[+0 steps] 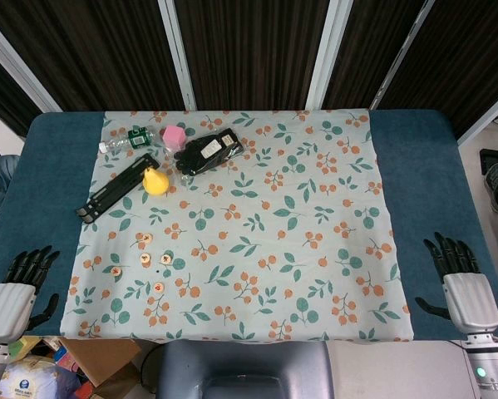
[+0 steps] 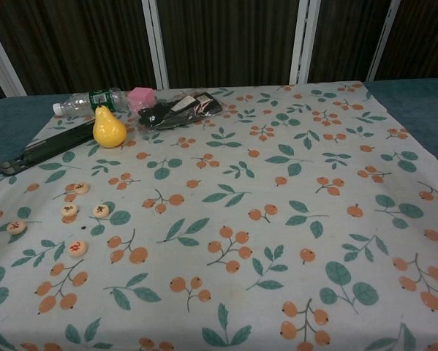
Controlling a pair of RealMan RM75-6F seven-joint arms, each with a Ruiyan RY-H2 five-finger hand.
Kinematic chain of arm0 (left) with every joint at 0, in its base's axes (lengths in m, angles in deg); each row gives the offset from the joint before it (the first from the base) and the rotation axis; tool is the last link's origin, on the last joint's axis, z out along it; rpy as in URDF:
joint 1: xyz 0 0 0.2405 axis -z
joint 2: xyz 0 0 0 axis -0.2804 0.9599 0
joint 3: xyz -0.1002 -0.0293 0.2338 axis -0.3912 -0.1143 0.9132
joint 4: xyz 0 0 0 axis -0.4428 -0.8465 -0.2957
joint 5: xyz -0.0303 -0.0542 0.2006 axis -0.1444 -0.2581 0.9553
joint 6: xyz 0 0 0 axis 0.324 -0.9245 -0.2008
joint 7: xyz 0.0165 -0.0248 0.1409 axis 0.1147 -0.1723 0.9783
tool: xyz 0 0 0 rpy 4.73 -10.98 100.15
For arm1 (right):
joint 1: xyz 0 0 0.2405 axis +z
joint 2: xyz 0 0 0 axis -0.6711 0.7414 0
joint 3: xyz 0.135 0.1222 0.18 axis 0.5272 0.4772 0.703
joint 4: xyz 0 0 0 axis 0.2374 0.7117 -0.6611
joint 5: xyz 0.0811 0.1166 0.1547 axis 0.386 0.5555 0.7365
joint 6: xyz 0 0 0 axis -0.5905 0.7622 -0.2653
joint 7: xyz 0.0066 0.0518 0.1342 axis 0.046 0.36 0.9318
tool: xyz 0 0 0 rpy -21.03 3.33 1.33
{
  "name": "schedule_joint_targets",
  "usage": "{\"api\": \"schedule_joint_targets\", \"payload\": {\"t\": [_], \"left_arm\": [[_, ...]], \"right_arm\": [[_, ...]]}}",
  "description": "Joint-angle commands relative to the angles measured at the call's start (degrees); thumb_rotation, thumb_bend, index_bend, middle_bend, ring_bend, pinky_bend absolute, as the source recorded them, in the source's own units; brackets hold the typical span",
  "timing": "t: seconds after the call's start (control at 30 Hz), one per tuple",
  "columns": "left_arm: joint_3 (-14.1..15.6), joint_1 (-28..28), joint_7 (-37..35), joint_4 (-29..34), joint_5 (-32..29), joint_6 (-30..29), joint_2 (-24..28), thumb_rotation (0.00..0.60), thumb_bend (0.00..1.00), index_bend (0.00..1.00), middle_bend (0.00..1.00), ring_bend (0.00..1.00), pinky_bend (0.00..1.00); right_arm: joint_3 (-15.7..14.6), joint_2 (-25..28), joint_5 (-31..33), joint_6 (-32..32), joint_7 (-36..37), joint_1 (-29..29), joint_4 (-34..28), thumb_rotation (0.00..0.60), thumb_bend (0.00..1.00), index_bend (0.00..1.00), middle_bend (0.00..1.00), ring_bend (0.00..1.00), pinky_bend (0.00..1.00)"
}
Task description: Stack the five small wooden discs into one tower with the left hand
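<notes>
Nothing is stacked yet: the five wooden discs (image 2: 71, 210) lie scattered, apart, on the surface's (image 1: 57, 158) near-left floral cloth (image 1: 315, 249). Your left hand (image 1: 16, 291) hovers empty, fingers spread, beside them; reach inward for the nearest disc.

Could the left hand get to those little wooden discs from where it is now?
Probably yes. The left hand is held open above the table's near left edge, and the wooden discs lie apart on the cloth just inward of it, with nothing between them. The pear and other clutter sit farther back.
</notes>
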Motion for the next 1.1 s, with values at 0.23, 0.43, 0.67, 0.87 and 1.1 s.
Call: {"api": "schedule_joint_targets", "payload": {"t": [0.23, 0.43, 0.67, 0.87, 1.1], "left_arm": [[0.5, 0.7, -0.6, 0.1, 0.8, 1.3, -0.1, 0.6, 0.48, 0.0, 0.01, 0.0, 0.01], [-2.4, 1.9, -4.3, -5.0, 0.8, -1.4, -6.8, 0.6, 0.47, 0.16, 0.59, 0.61, 0.82], [-3.1, 5.9, -7.6, -9.9, -3.9, 8.1, -13.4, 0.6, 0.47, 0.37, 1.0, 1.0, 1.0], [-4.3, 7.7, -5.7, -11.8, -7.9, 12.0, -17.5, 0.6, 0.45, 0.35, 1.0, 1.0, 1.0], [-5.6, 9.2, -4.3, -15.8, -11.9, 15.2, -21.5, 0.6, 0.44, 0.33, 1.0, 1.0, 1.0]], "right_arm": [[-0.3, 0.2, -0.6, 0.3, 0.3, -0.2, 0.1, 0.6, 0.08, 0.0, 0.0, 0.0, 0.0], [-0.4, 0.2, -1.1, 0.5, 0.9, -0.3, 0.2, 0.6, 0.08, 0.0, 0.0, 0.0, 0.0], [-0.6, -0.2, -1.1, -0.4, -0.2, 0.1, 0.1, 0.6, 0.08, 0.0, 0.0, 0.0, 0.0], [-0.6, -0.2, -1.1, -0.3, -0.3, 0.0, 0.1, 0.6, 0.08, 0.0, 0.0, 0.0, 0.0], [-0.6, 0.0, -0.9, -0.6, 0.1, 0.1, 0.1, 0.6, 0.08, 0.0, 0.0, 0.0, 0.0]]}}
